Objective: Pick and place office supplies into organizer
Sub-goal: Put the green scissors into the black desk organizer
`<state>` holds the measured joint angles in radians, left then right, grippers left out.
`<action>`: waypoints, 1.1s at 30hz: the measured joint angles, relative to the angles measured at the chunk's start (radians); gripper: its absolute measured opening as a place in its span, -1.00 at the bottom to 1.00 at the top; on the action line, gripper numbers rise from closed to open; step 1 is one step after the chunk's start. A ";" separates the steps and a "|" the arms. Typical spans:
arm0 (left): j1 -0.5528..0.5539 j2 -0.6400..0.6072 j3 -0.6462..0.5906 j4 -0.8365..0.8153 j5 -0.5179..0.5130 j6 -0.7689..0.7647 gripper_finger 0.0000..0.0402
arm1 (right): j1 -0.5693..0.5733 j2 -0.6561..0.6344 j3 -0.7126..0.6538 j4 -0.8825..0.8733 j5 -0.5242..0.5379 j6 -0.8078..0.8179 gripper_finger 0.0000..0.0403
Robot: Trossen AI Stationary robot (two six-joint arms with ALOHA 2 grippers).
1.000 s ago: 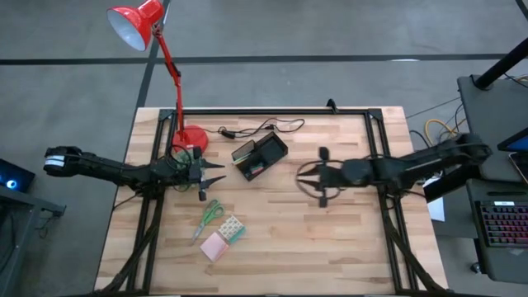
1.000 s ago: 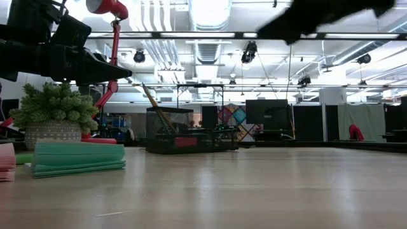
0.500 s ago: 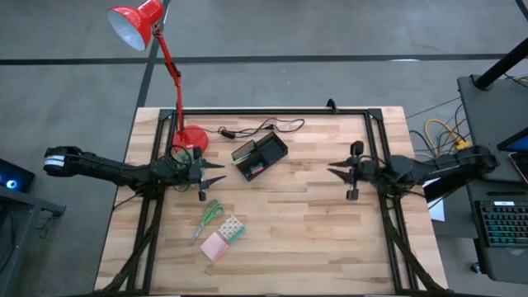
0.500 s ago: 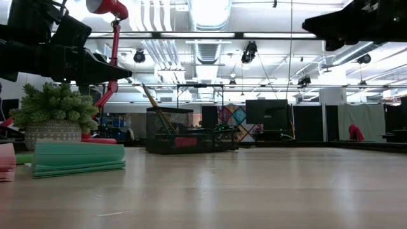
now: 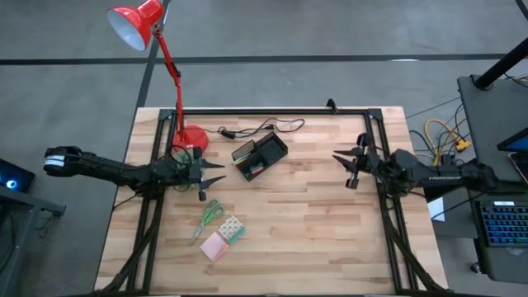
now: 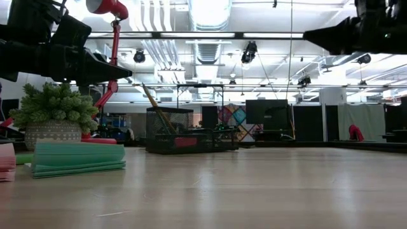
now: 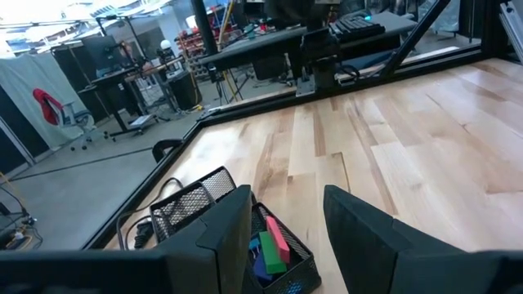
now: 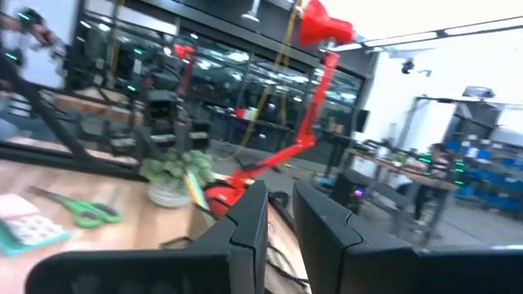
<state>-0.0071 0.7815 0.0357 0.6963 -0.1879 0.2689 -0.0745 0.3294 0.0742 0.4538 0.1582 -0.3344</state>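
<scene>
The black organizer stands on the table just right of the red lamp's base, with small green, red and purple pieces lying inside it. Green-handled scissors, a green-white patterned block and a pink sticky-note pad lie flat on the near left of the table. My left gripper hovers level and open, left of the organizer, holding nothing. My right gripper hangs near the table's right side, pointing toward the organizer. Its fingers stand a narrow gap apart with nothing between them.
A red desk lamp stands at the far left with a black cable beside it. A small potted plant sits by the left gripper. Bare wood stretches between the organizer and the right gripper. A black frame edges the table.
My right gripper has drawn back from the middle of the table toward the right edge, away from the organizer, and has turned as it went. The left arm and all the supplies have kept still.
</scene>
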 joint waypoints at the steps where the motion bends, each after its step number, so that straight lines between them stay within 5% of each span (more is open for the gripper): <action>1: 0.000 0.000 0.000 0.001 0.000 0.000 -0.29 | -0.016 0.001 0.000 0.000 0.000 -0.008 -0.74; 9: 0.000 -0.003 0.022 0.052 0.001 -0.155 -0.29 | -0.070 0.001 0.052 0.001 -0.001 -0.094 -0.74; 18: -0.004 0.028 0.096 0.026 0.208 -0.408 -0.29 | -0.070 0.001 0.167 -0.027 0.000 0.010 -0.74; 28: -0.079 0.118 0.470 -0.860 0.208 -0.814 -0.29 | -0.070 0.014 0.254 -0.217 0.000 -0.040 -0.74; 33: -0.138 0.249 0.610 -1.093 0.207 -1.061 -0.29 | -0.070 0.047 0.266 -0.219 0.000 -0.043 -0.74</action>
<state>-0.1453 1.0306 0.6457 -0.3970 0.0192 -0.7925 -0.1444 0.3763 0.3400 0.2350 0.1577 -0.3777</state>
